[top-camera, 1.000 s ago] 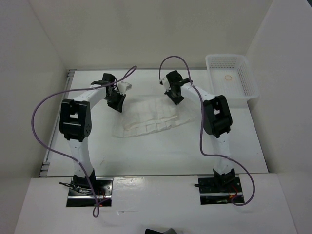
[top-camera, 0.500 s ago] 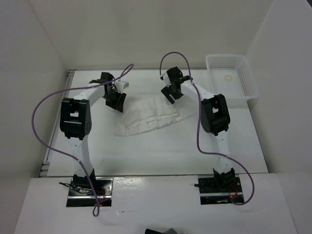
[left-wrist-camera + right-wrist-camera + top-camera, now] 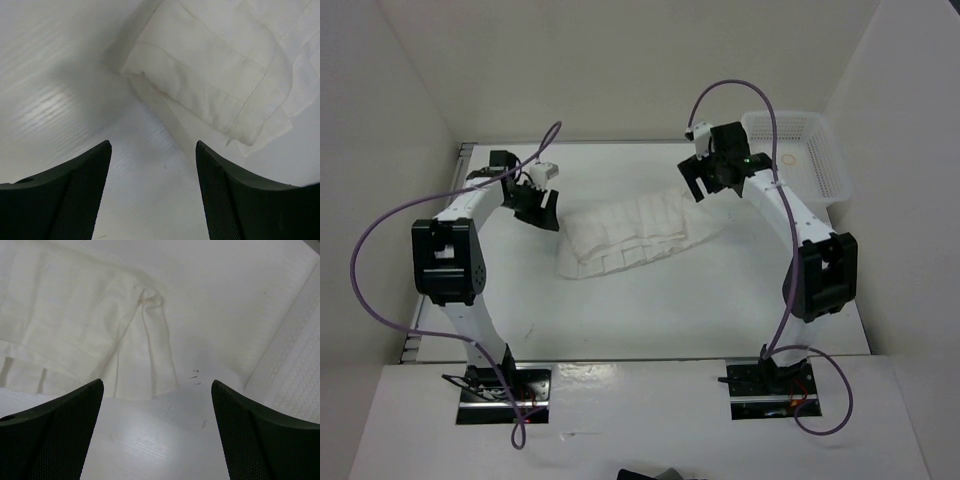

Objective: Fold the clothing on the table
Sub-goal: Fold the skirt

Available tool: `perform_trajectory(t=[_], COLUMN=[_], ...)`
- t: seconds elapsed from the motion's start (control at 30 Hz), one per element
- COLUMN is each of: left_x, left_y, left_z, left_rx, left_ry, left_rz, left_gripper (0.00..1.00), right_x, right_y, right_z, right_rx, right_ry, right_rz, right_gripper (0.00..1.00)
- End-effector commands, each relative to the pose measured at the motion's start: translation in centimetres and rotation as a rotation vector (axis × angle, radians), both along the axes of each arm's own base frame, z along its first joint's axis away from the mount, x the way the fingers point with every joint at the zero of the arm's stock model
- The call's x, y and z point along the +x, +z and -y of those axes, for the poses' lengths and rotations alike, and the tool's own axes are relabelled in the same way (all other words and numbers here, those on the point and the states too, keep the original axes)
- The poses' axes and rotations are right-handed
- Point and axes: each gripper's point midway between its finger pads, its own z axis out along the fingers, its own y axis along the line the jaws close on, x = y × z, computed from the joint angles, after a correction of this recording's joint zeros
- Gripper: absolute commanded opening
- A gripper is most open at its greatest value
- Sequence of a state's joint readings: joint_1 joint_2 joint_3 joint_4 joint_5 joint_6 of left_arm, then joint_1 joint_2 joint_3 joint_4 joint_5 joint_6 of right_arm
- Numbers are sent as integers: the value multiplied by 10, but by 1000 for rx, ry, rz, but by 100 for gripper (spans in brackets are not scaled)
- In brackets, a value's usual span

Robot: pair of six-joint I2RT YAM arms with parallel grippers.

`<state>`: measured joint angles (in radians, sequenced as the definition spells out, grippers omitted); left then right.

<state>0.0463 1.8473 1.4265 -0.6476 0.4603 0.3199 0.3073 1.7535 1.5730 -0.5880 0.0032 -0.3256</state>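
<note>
The clothing (image 3: 638,233), a white pleated skirt, lies folded into a long band across the middle of the table (image 3: 650,310). My left gripper (image 3: 534,206) hangs just off its left end, open and holding nothing. In the left wrist view the clothing's folded corner (image 3: 215,65) lies beyond the open left gripper (image 3: 152,146), with bare table between the fingers (image 3: 75,195). My right gripper (image 3: 706,181) hovers by the right end, open and empty. From the right wrist, the clothing's edge (image 3: 85,325) lies ahead of the wide-open right gripper (image 3: 157,385).
A white perforated basket (image 3: 798,158) stands at the back right corner, close to the right arm; its wall (image 3: 300,370) shows at the right of the right wrist view. White walls enclose the table on three sides. Purple cables loop above both arms.
Both grippers have opened and let go of the clothing. The left arm has swung out to the left and the right arm out to the right, toward the basket. The folded clothing stays put.
</note>
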Motion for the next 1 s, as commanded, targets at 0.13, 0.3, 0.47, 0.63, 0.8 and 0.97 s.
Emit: perform_trajectory(t=[0.13,0.3,0.47,0.63,0.8,0.97], left_x=[-5,13,23,29,42,47], left_y=[-40,-33,-37,-50,-54,-52], left_z=[31,35,23,13,9,15], left_rx=[-178,-199,-179,-147,-131,-172], left_ry=[-178,-223,-191,-150,-135,-158], left_rz=[-59,-6,13,-7,-4,-1], left_gripper=[74,72,72,72,72,72], right_x=[-34,-52,-56,-61,-63,-67], right_y=[1,-7,-10,-8,-7,-8], right_z=[-11,-10,-14,-18,-17,-18], right_rx=[96,128,144,167,175,182], right_ry=[67,84,102,125,140,147], right_rz=[-22,-54,-62,-60,-61,-65], right_gripper=[92,92,92,92,92,92])
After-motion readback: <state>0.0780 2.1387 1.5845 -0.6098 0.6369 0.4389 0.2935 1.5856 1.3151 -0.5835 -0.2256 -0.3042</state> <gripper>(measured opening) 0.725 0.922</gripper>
